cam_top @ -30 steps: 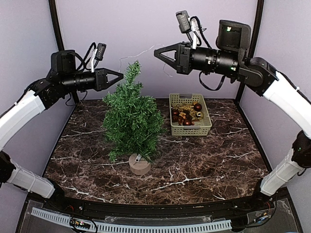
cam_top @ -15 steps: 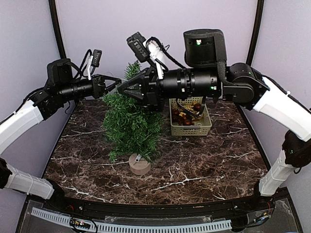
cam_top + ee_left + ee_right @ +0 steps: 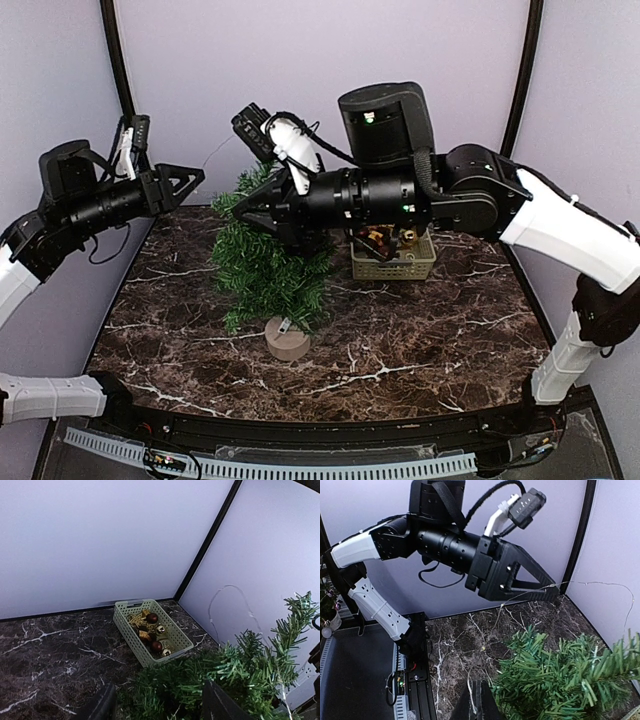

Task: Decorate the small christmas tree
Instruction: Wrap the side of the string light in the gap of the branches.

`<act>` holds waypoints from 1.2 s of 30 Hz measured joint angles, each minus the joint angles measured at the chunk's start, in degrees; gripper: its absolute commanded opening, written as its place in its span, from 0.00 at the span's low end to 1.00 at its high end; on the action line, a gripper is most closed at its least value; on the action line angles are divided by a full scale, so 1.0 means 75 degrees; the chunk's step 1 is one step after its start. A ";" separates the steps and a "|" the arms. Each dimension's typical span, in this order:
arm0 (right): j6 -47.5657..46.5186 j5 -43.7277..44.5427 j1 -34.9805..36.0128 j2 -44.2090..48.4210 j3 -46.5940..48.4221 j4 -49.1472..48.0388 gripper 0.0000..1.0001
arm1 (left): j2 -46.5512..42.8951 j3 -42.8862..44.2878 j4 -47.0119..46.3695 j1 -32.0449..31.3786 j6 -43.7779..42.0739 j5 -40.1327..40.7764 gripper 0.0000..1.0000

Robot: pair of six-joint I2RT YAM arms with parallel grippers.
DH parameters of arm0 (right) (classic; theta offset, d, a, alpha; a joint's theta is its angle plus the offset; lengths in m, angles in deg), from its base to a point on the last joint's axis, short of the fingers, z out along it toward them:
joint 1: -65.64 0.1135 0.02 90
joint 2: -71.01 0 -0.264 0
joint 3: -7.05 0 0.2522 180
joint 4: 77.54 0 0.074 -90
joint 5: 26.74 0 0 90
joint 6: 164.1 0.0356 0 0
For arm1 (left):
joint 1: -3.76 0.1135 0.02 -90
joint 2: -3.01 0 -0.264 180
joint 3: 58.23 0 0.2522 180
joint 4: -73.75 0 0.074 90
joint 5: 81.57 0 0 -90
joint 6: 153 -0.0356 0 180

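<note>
The small christmas tree (image 3: pixel 268 270) stands on its tan stump base (image 3: pixel 287 341) left of the table's middle. My right gripper (image 3: pixel 242 211) is at the tree's top, shut on a thin light wire (image 3: pixel 501 605) that runs up out of its jaws (image 3: pixel 476 682). The wire (image 3: pixel 222 152) rises towards my left gripper (image 3: pixel 192 177), which hangs left of the tree top with its fingers spread wide apart. In the left wrist view, green branches (image 3: pixel 235 672) fill the gap between the left gripper's (image 3: pixel 159 687) fingers. The wire passes the left gripper's tips (image 3: pixel 547 591) in the right wrist view.
A pale green basket (image 3: pixel 127 625) of dark red balls and gold ornaments (image 3: pixel 152 618) sits right of the tree, partly hidden by the right arm (image 3: pixel 420 195) in the top view. Purple walls and a black corner post (image 3: pixel 205 545) close the back.
The right arm swung left and down from above the basket to the tree top, still shut. The left gripper drew back to the left and opened.
</note>
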 measured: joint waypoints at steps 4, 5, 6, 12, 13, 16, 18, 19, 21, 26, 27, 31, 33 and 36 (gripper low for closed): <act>0.0000 0.0070 0.0114 -0.0254 0.0003 0.0023 0.00 | -0.0662 0.0009 0.0595 0.0003 0.0664 0.0233 0.67; 0.0000 0.0085 0.0128 -0.0306 0.0003 0.0032 0.00 | -0.0755 0.0035 0.0711 0.0003 0.0839 0.0184 0.67; -0.0003 0.0096 0.0146 -0.0367 0.0003 0.0035 0.00 | -0.0819 0.0073 0.0781 0.0006 0.1020 0.0099 0.69; 0.0099 0.0119 0.0166 -0.0510 0.0000 0.0052 0.00 | -0.0758 0.0565 0.0877 0.0003 0.1781 -0.0396 0.80; 0.0117 0.0119 0.0166 -0.0510 0.0000 0.0047 0.00 | -0.0673 0.0688 0.0886 0.0003 0.1859 -0.0513 0.83; 0.0146 0.0119 0.0172 -0.0510 0.0000 0.0032 0.00 | -0.0370 0.1003 0.0880 0.0003 0.1926 -0.0912 0.86; 0.0152 0.0119 0.0178 -0.0510 -0.0009 0.0029 0.00 | -0.0015 0.1276 0.0912 0.0006 0.1903 -0.1183 0.86; 0.0154 0.0119 0.0178 -0.0510 -0.0017 0.0029 0.00 | 0.0154 0.1413 0.0933 0.0003 0.1865 -0.1326 0.86; 0.0166 0.0117 0.0189 -0.0510 -0.0044 0.0032 0.00 | 0.0513 0.1577 0.0968 0.0003 0.1769 -0.1466 0.83; 0.0184 0.0090 0.0210 -0.0510 -0.0137 0.0041 0.00 | 0.0991 0.1667 0.1195 0.0003 0.1542 -0.1594 0.53; 0.0187 0.0090 0.0210 -0.0513 -0.0143 0.0041 0.00 | 0.1037 0.1679 0.1218 0.0006 0.1486 -0.1617 0.49; 0.0207 0.0090 0.0213 -0.0513 -0.0163 0.0029 0.00 | 0.1084 0.1687 0.1250 0.0006 0.1364 -0.1626 0.36; 0.0207 0.0087 0.0213 -0.0513 -0.0207 0.0029 0.00 | 0.1067 0.1690 0.1241 0.0006 0.1311 -0.1594 0.26; 0.0233 0.0079 0.0213 -0.0513 -0.0289 0.0029 0.00 | 0.1014 0.1690 0.1244 0.0006 0.1215 -0.1498 0.08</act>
